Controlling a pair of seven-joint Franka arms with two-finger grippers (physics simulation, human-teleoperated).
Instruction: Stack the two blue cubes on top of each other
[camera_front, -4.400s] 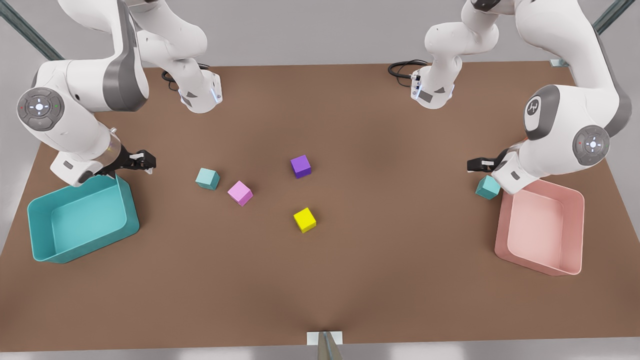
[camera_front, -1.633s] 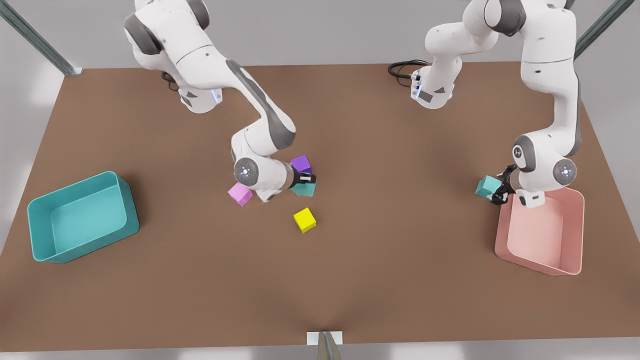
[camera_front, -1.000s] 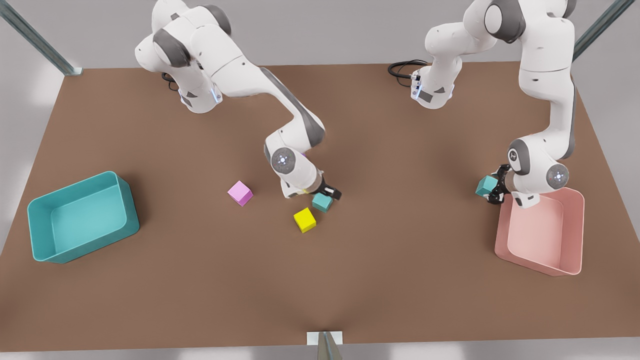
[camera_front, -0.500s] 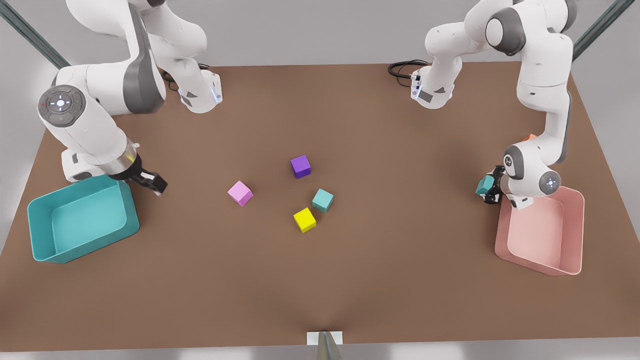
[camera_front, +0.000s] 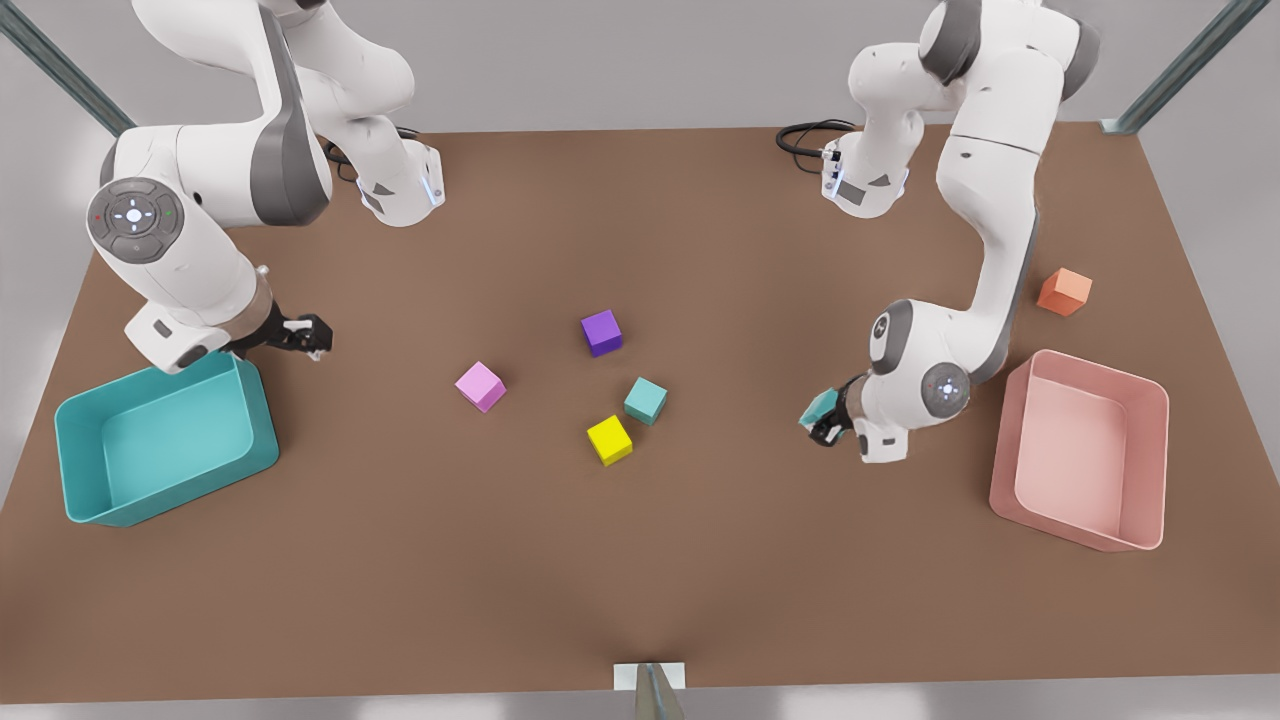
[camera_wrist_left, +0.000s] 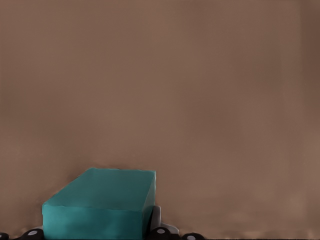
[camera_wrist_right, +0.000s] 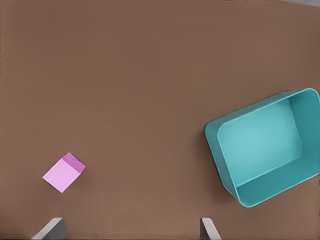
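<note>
Left claw (camera_front: 826, 425): yours on the front view's right, low over the worktop (camera_front: 700, 560), clamped on a teal cube (camera_front: 818, 407). In the left wrist view that held cube (camera_wrist_left: 102, 204) sits between the fingers, bare worktop (camera_wrist_left: 200, 90) beyond it.
Right claw (camera_front: 305, 335): yours on the front view's left, waiting just above the teal bin's far corner. In its wrist view the fingers (camera_wrist_right: 50, 230) stand wide apart, nothing between them.
Second teal cube (camera_front: 646, 400): resting on the worktop, well to the front view's left of your left claw, free of both claws.
Yellow cube (camera_front: 609, 440): just beside the second teal cube, on the side away from your left claw.
Purple cube (camera_front: 601, 332): near that pair, farther back.
Pink cube (camera_front: 480, 386): between the right claw and the middle cluster; you also see it (camera_wrist_right: 63, 172) below the right claw.
Teal bin (camera_front: 160, 440): right under the right claw's wrist; also seen (camera_wrist_right: 265, 147) from that wrist.
Pink bin (camera_front: 1085, 450): to the front view's right of your left claw's arm.
Orange cube (camera_front: 1064, 291): beyond the pink bin.
</note>
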